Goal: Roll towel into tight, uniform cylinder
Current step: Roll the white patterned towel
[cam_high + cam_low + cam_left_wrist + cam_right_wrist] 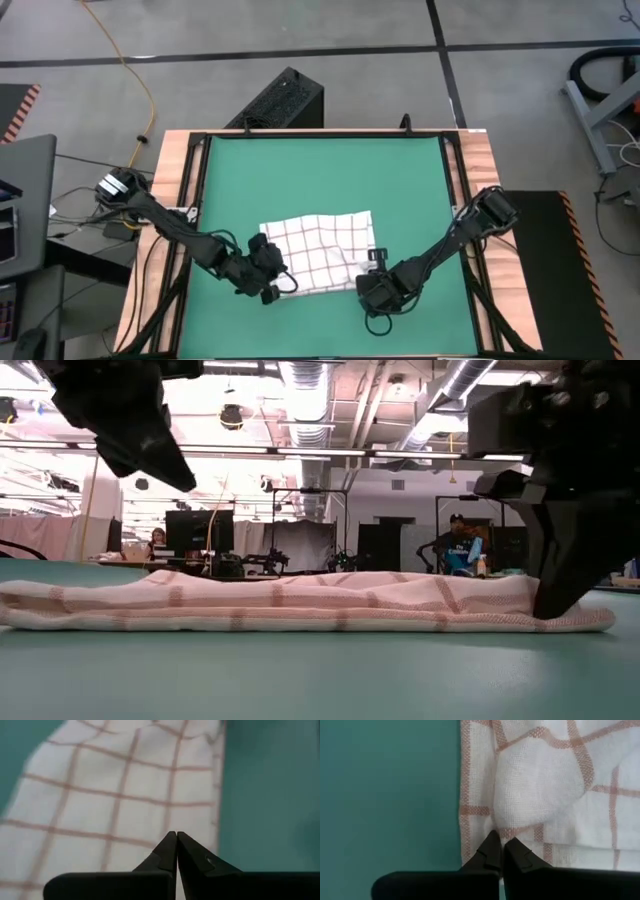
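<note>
The towel (320, 248), white with thin red-brown grid lines, lies folded flat in several layers on the green mat (320, 170), near the mat's front middle. In the low view the towel (300, 600) is a long, low stack. My left gripper (176, 836) is shut and hangs clear above the towel's near left corner (272, 293). My right gripper (500, 839) is shut, with its tips down at the towel's near right corner (368, 283). My right gripper's shut fingertips (555, 605) touch the towel close to its right edge (470, 820), near the front corner, coming from above and slanting down. A soft bulge of cloth (540, 785) stands just beyond the tips. I cannot tell whether any cloth is caught between them. The towel lies on the mat.
A wooden frame with black rails (190, 200) borders the mat on all sides. A black box (285, 100) sits past the far edge. Bare green mat lies beyond the towel toward the far edge. People sit at desks in the room behind (460, 545).
</note>
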Robot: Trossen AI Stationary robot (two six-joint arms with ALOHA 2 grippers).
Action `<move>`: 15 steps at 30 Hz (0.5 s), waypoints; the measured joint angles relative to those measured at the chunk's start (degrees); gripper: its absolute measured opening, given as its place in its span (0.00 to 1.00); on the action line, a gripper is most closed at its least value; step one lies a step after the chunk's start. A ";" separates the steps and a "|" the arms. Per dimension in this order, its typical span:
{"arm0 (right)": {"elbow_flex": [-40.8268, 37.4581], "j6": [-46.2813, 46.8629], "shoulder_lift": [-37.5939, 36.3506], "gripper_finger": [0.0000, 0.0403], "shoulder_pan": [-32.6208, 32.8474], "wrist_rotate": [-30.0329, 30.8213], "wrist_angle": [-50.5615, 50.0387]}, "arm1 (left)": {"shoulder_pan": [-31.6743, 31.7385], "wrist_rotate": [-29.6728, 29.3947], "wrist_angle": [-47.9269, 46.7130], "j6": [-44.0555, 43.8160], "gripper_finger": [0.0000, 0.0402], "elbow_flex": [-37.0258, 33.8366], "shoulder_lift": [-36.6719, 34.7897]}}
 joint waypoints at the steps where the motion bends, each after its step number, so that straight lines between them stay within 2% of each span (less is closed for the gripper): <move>1: 0.02 -0.02 0.05 0.04 0.23 0.12 0.51 | 0.12 1.43 1.19 0.05 0.00 0.02 0.66; 4: -0.06 0.04 -0.13 0.08 0.46 0.96 0.80 | -0.14 5.90 5.85 1.46 0.00 -0.02 4.62; 7: -0.18 0.63 -0.95 0.13 -0.28 1.00 0.62 | -0.53 7.77 10.47 1.68 0.00 0.07 9.03; 11: -0.18 2.58 -2.96 0.18 -0.96 0.85 1.01 | 0.23 7.85 9.98 -0.02 0.00 0.02 14.72; 15: -0.18 1.55 -6.07 0.22 -0.94 0.99 0.63 | 1.35 11.32 10.72 0.53 0.00 0.22 18.07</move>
